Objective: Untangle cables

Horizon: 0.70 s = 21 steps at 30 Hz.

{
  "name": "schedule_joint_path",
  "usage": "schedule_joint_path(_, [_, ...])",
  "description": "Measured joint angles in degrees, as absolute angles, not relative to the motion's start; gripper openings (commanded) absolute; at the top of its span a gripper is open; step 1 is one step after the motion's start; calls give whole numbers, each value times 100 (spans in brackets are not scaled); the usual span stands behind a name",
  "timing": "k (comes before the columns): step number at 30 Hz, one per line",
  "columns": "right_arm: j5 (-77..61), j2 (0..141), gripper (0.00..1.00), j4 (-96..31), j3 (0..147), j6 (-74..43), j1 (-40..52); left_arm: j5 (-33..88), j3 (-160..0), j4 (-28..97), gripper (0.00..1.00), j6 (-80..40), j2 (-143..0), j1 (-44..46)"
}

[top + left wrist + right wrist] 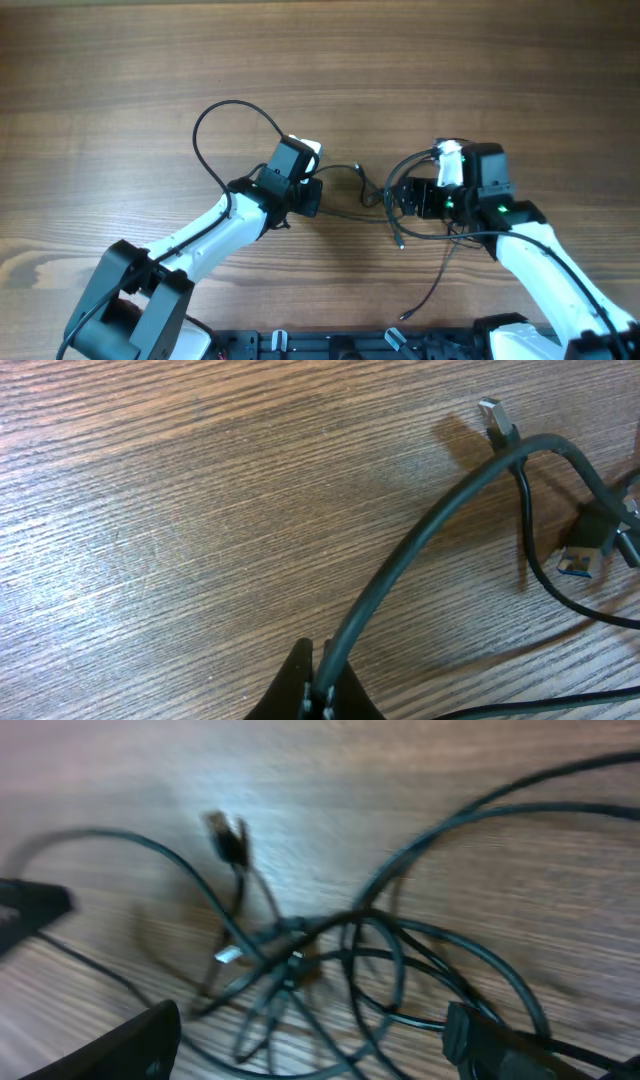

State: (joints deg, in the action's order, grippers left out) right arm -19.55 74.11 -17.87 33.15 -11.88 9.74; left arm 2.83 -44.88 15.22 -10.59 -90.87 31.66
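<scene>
The cables (pixel 365 195) lie in a small dark snarl on the wooden table (pixel 120 60), in the gap between the two arms and closer to the right one, with one loose strand trailing off toward the table's near edge. The left gripper (pixel 316 195) sits just beside the tangle on its left. In its wrist view its fingers (pixel 300 685) are pressed together on one of the cables (pixel 420 530), which rises out of the pinch and arcs away to the upper right. Beyond that arc a silver plug (pixel 492 415) rests on the wood, and a blue-tipped plug (pixel 580 560) lies at the right edge among thinner strands. The right gripper (pixel 400 200) faces the snarl from the other side. Its wrist view is blurred, yet it shows the jaws spread wide, one dark finger low at the left and the other low at the right, with the knot of crossing loops (pixel 300 955) on the table between and just ahead of them. None of it is visibly clamped there. A small dark plug (pixel 228 835) stands up behind the knot, and long strands sweep off to the upper right.
</scene>
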Motion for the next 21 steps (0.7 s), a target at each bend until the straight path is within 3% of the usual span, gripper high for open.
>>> schedule_joint_path(2, [-1791,7907,56,-1750,3315,-996,1083,283,-4488,1557,4,-1059,-9085,3166])
schedule_joint_path(3, [-1806,8073,27,-1728,3312,-923,1111,281,-4488,1608,4,-1059,-9085,3166])
schedule_joint_path(4, [-1909,8125,4,-1579,3312,-956,1122,283,-4488,1678,4,-1059,-9085,3166])
schedule_joint_path(9, [-2335,8112,4,-812,3315,-1498,1072,176,-4488,2110,4,-1061,-9085,3151])
schedule_joint_path(13, [-2196,7745,4,-1721,3811,-1811,165,-460,-4493,2783,4,-1057,-8630,2696])
schedule_joint_path(16, [-1520,7371,4,-2689,4335,-2064,-1094,-974,-4491,2930,4,-1057,-7612,1761])
schedule_joint_path(21, [-969,7255,5,-3179,4429,-2276,-3260,-895,-4495,2405,4,-1900,-5953,-954])
